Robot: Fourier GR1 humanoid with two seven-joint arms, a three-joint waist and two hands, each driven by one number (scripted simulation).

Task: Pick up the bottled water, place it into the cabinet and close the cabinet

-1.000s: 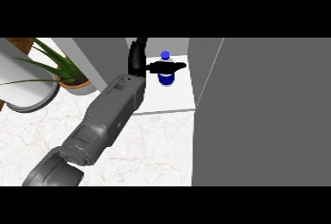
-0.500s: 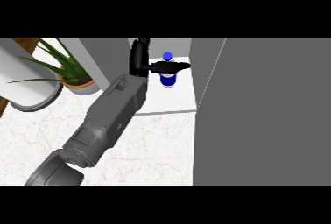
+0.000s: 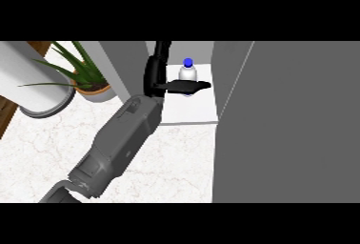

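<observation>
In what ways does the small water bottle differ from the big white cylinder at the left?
The small clear water bottle with a blue cap stands inside the cabinet, with a black hand beside it; the big white cylinder stands on the marble floor, untouched. The bottle looks far smaller and narrower. Both are upright.

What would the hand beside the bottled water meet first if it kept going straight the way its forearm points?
Probably the cabinet's back wall. The hand, fingers open beside the bottled water, points into the open cabinet, and nothing else shows ahead. Depth is unclear from this steep view.
</observation>
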